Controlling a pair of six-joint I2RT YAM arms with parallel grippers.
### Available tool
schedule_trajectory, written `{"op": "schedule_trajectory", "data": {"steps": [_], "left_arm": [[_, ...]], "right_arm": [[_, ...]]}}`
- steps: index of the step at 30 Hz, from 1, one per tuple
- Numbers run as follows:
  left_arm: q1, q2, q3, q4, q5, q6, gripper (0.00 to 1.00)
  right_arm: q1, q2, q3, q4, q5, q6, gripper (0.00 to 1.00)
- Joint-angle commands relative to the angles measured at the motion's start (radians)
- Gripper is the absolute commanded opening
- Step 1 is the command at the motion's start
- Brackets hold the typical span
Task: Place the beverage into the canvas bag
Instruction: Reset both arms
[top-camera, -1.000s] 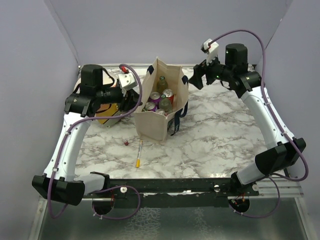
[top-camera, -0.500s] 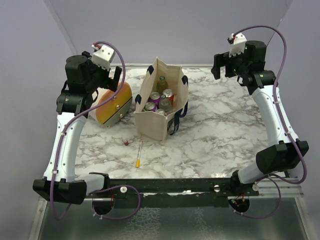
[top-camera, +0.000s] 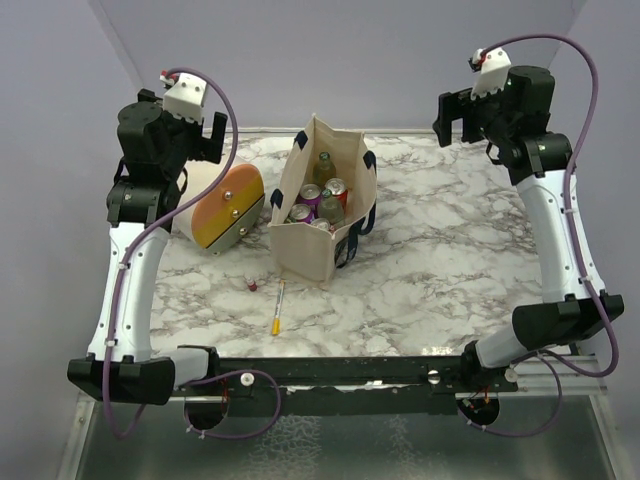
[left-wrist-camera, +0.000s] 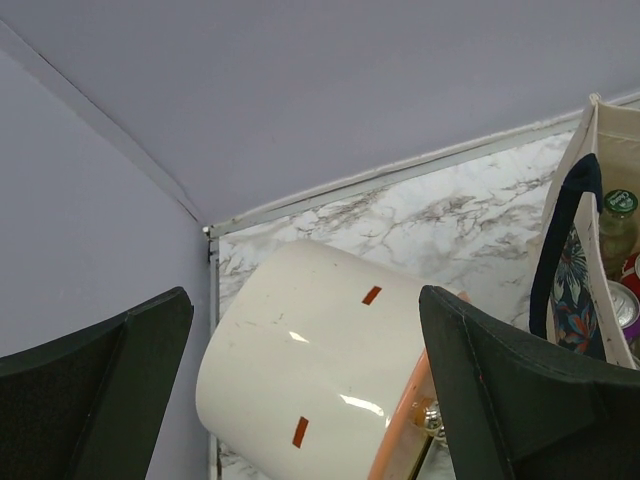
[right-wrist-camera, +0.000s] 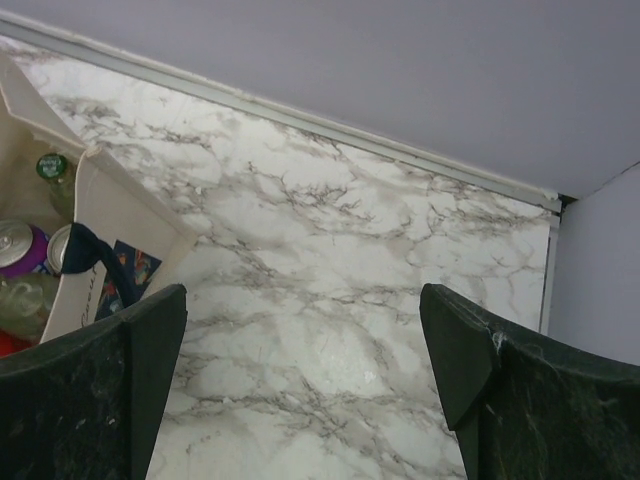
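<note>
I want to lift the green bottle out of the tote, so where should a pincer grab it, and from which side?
Probably the neck, coming straight down from above. The bottle stands upright in the canvas bag, its top clear of the cans packed beside it, while the bag's tall walls block a sideways approach.

The top external camera sits high behind the near edge of the marble table (top-camera: 450, 270) and looks down and forward over its whole surface to the back wall (top-camera: 340, 60). The left wrist camera, raised at the far left, looks down on the nearby cream-and-orange drum (left-wrist-camera: 310, 370). The right wrist camera, raised at the far right, faces the table's back right corner. All three views share the canvas bag (top-camera: 322, 205).
</note>
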Motion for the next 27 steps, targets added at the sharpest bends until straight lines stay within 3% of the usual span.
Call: {"op": "schedule_trajectory", "data": {"steps": [1,10,13,19,27], "left_arm": [[0.015,-0.045,-0.056,0.040,-0.002,-0.038,0.99],[0.025,-0.096,-0.095,0.013,0.012,-0.111,0.99],[0.027,-0.149,-0.168,0.071,-0.017,-0.138,0.99],[0.045,-0.248,-0.270,0.170,-0.065,-0.116,0.99],[0.060,-0.257,-0.278,0.144,-0.056,-0.112,0.99]], "right_arm": [[0.002,-0.080,0.008,-0.079,0.032,-0.068,1.00],[0.002,-0.282,-0.233,0.007,0.051,-0.081,1.00],[0.003,-0.332,-0.292,0.038,0.072,-0.087,1.00],[0.002,-0.403,-0.383,0.077,0.032,-0.045,1.00],[0.002,-0.511,-0.501,0.132,0.045,-0.074,1.00]]}}
